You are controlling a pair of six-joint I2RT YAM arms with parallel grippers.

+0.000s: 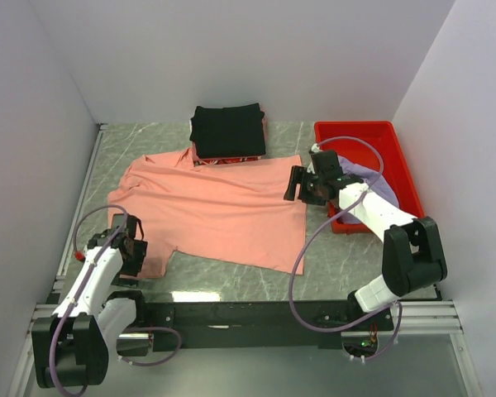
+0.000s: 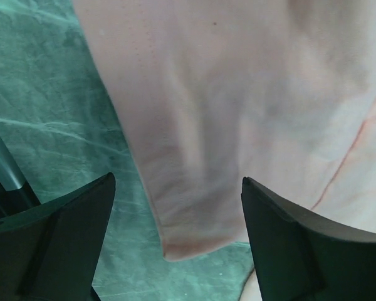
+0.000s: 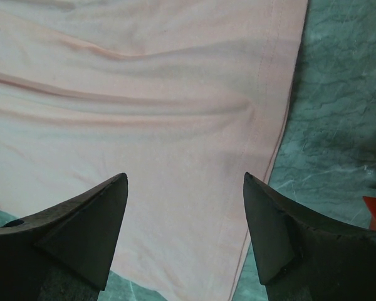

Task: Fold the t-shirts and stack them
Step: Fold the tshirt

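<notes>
Rated salmon-pink t-shirt [image 1: 215,207] limp, light, best pinched at sleeve [image 2: 194,157] and hem [image 3: 263,144]; found left gripper [image 2: 177,182], right gripper [image 3: 185,179] gaping, empty.

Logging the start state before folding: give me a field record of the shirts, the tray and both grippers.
salmon-pink t-shirt: spread flat and unfolded on the table
black t-shirt: folded into a rectangle at the pink shirt's far edge
lavender t-shirt: bunched in the red tray, partly hidden by the right arm
left gripper: open, over the pink shirt's near-left sleeve
right gripper: open, over the pink shirt's right hem
</notes>
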